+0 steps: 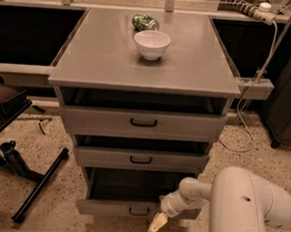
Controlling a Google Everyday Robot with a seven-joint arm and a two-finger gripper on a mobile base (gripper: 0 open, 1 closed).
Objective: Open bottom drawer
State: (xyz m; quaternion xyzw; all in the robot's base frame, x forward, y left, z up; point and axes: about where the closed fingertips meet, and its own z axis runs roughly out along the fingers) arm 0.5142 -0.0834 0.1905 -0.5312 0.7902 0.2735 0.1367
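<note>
The bottom drawer (114, 207) is the narrowest grey front of three, low in the cabinet, with a small black bar handle (139, 212) at its centre. It stands pulled out, with a dark gap above its front. My gripper (158, 223) hangs at the end of the white arm (249, 205), just right of and slightly below the handle, in front of the drawer's right part. It touches the drawer's front.
A white bowl (151, 43) and a green can (145, 22) sit on the cabinet top (99, 60). The top drawer (143, 122) and the middle drawer (140, 159) stand partly out. Black stand legs (38, 185) lie on the floor at left. A cable (246, 105) hangs at right.
</note>
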